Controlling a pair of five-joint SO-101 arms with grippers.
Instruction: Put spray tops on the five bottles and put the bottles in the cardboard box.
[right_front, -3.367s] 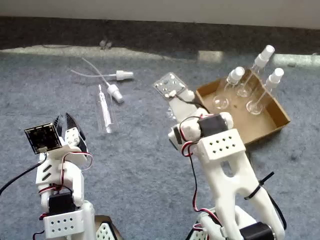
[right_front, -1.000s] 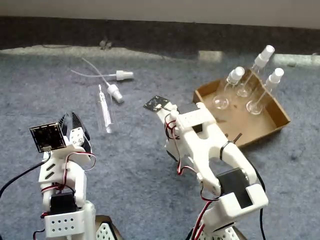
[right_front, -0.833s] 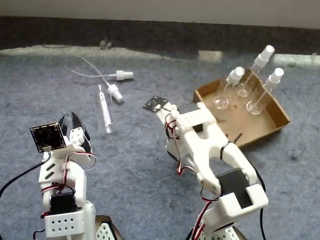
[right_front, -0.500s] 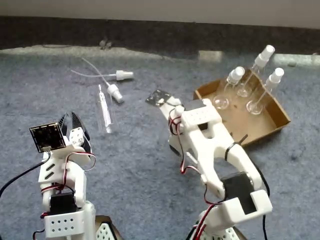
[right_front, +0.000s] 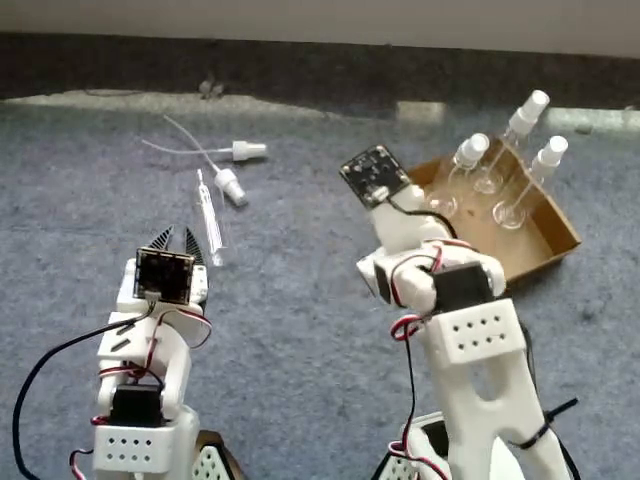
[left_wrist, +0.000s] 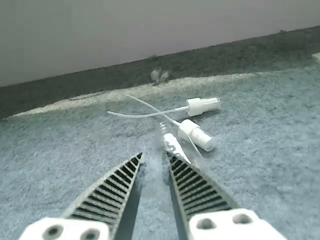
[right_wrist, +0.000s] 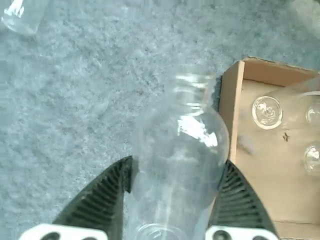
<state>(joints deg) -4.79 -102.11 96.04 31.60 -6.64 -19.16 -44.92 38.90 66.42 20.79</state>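
Bottle (right_wrist: 185, 150) is held uncapped by right fingers (right_wrist: 100, 197); left fingers (left_wrist: 197, 187), narrowly parted, should be centred on spray top (left_wrist: 197, 135) at one o'clock.

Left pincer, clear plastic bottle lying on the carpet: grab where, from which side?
Probably mid-body, from above, with the open left pincer astride the long sides of the clear plastic bottle. It lies flat, lengthwise ahead of the pincer, and that leaves its neck free for a white spray top.
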